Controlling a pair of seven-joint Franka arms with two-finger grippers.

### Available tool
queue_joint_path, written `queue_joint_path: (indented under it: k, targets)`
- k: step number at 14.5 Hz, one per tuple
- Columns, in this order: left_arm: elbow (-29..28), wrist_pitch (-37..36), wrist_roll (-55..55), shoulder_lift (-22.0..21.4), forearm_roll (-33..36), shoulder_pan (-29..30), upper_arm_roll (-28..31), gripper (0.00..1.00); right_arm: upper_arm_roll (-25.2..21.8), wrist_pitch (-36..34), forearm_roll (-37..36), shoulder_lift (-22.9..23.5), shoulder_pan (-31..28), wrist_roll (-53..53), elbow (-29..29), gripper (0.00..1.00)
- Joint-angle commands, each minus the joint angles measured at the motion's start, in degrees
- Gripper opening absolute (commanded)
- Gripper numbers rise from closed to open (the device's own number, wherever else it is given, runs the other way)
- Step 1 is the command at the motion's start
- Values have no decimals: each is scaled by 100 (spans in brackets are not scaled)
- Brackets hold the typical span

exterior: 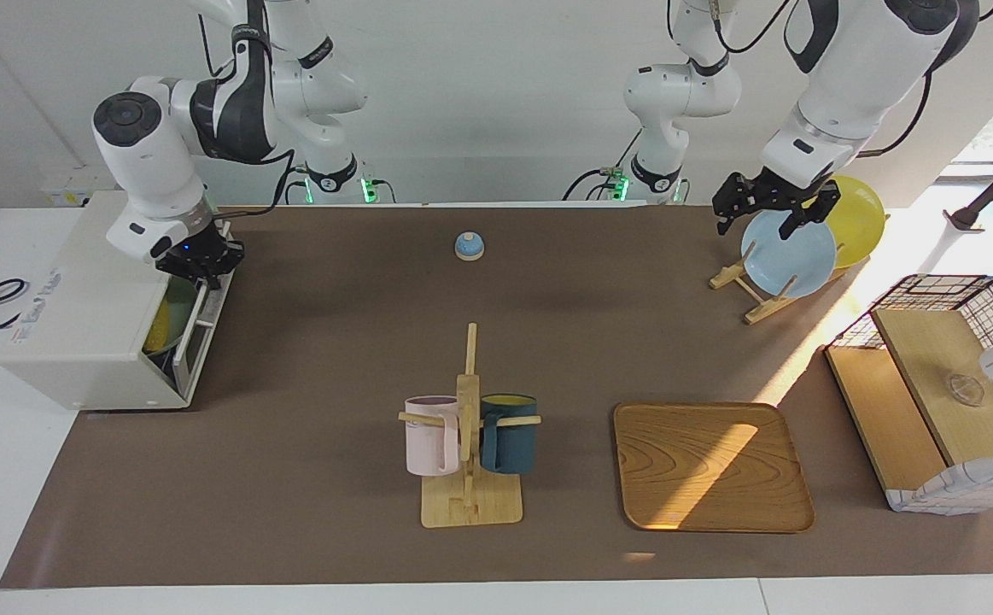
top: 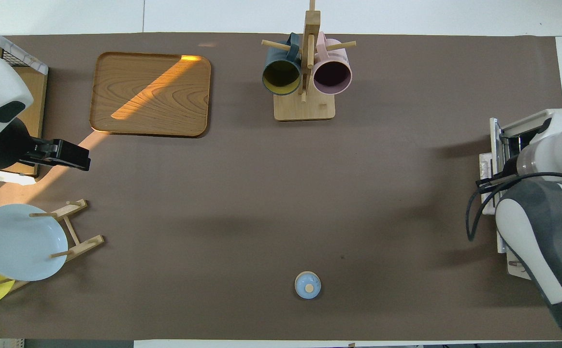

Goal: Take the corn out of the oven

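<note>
The off-white oven (exterior: 86,325) stands at the right arm's end of the table; its top also shows in the overhead view (top: 527,123). Its glass door (exterior: 191,335) stands slightly ajar. A bit of yellow, the corn (exterior: 157,331), shows through the glass; most of it is hidden. My right gripper (exterior: 199,266) is at the top edge of the door, by the handle. In the overhead view the right arm covers it. My left gripper (exterior: 765,212) hangs open and empty in the air near the blue plate (exterior: 789,254), and shows in the overhead view (top: 83,161) too.
A plate rack holds the blue plate and a yellow plate (exterior: 859,218) at the left arm's end. A wire basket with wooden boards (exterior: 931,401), a wooden tray (exterior: 709,465), a mug stand with a pink mug (exterior: 432,436) and a dark teal mug (exterior: 509,433), and a small blue lid (exterior: 469,246) are on the table.
</note>
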Motion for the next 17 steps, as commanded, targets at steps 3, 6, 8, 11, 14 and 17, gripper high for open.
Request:
queue_joint_path:
  k: [3, 6, 8, 11, 14, 17]
  targets:
    - [-199, 77, 56, -177, -67, 85, -24, 100, -97, 1187, 79, 643, 110, 324, -370, 0]
    - [-199, 77, 56, -177, -67, 85, -24, 100, -97, 1696, 201, 740, 102, 334, -685, 0]
    - [-199, 77, 56, -177, -67, 85, -24, 100, -97, 1829, 438, 819, 119, 352, -756, 0]
    - [-199, 77, 56, -177, -67, 85, -24, 100, -80, 1803, 763, 828, 250, 369, -722, 0]
    - [-199, 85, 56, -177, -67, 85, -24, 100, -80, 1750, 1273, 846, 548, 571, -643, 0]
    - [-199, 85, 56, -177, -67, 85, -24, 100, -115, 955, 1152, 811, 752, 834, -82, 0]
